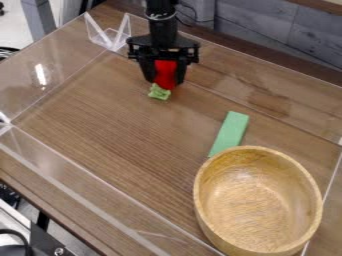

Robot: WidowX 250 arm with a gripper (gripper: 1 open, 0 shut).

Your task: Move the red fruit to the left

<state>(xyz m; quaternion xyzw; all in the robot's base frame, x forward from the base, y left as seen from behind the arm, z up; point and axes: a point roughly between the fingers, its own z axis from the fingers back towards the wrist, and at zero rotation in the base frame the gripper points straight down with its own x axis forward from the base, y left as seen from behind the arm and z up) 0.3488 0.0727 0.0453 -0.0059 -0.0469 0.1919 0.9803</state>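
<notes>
I see the gripper (163, 72) pointing straight down at the far side of the desk (120, 130), inside the clear-walled tray (40, 70); its black jaws stand on either side of the red fruit (164, 73), which sits upright between them with its green leafy stem (159, 93) touching or nearly touching the wood; the jaws look narrowed around the fruit, but I cannot tell whether they truly press on it or stand just off its sides; the green block (231, 132) and the wooden bowl (259, 200) lie well apart toward the near right, untouched; I judge the task to be at the placing, with the fruit already lowered; what is left, as I read it, is to open the jaws, release the fruit there and lift away.
</notes>
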